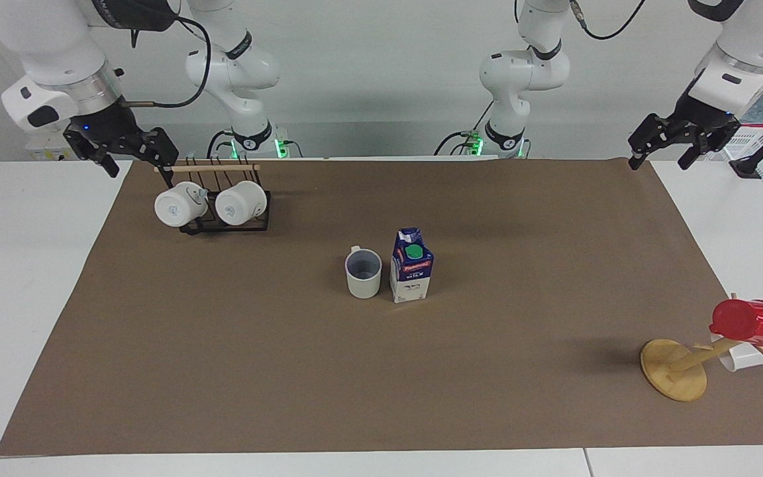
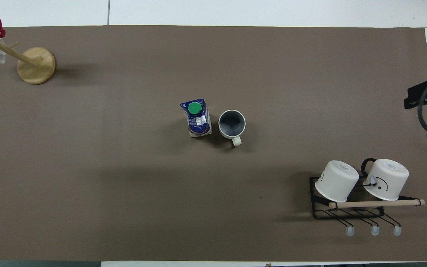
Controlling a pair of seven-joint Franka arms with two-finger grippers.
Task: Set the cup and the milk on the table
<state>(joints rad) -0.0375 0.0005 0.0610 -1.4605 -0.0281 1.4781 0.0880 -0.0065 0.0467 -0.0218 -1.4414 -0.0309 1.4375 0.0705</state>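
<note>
Empty cup (image 1: 363, 273) beside milk (image 1: 412, 274)

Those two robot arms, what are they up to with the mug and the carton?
Nothing is being handled right now. The cup and the milk stand upright side by side in the middle of the table. The left hand and right hand hang open and empty at the table's two ends.
</note>
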